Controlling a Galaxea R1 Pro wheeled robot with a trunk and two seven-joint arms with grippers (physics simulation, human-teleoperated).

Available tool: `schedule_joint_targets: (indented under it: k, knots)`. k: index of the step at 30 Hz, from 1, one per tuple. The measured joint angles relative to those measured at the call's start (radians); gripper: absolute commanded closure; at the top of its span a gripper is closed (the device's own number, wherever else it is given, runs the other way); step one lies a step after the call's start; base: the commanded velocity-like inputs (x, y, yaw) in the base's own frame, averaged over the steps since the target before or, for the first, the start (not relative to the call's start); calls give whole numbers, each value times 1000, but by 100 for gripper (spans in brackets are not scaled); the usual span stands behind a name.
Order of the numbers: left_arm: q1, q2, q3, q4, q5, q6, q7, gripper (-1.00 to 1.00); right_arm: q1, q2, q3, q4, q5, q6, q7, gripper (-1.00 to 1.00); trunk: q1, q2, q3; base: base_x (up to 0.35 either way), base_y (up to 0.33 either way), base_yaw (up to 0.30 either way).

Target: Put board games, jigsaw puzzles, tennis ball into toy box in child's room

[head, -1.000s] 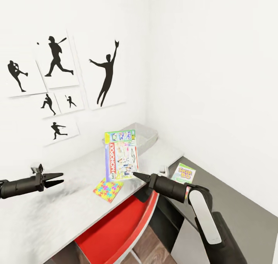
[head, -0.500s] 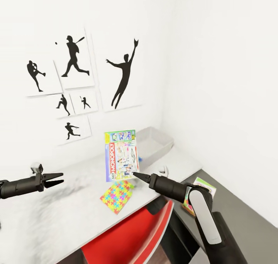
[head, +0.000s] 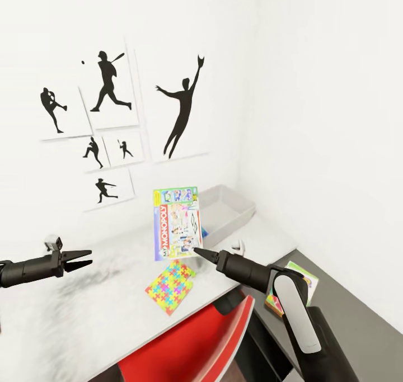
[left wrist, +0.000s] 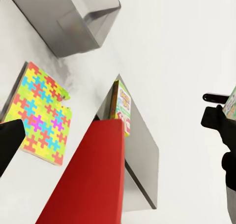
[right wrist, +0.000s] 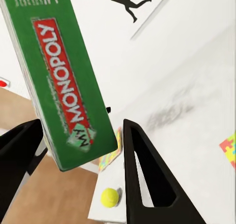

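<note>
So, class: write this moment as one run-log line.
right gripper: shut on Monopoly box, held upright | left gripper: open | toy box: ahead | jigsaw puzzle: on table

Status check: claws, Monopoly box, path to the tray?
Right claw shut on Monopoly box, held upright above table. Left claw open, empty. Toy box just ahead, nothing between.
</note>
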Motion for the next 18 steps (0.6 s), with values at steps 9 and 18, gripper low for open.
schedule_joint_targets:
  k: [9,18]
  knots:
    - [0,0,-1,0,-1,0,0,-100,0,0,1,-1,4,0,-1,100,0,0,0,93,0,103]
    - [1,0,0,0,0,-1,0,-100,0,0,14,-2,8,0,3,100,0,0,0,153,0,246]
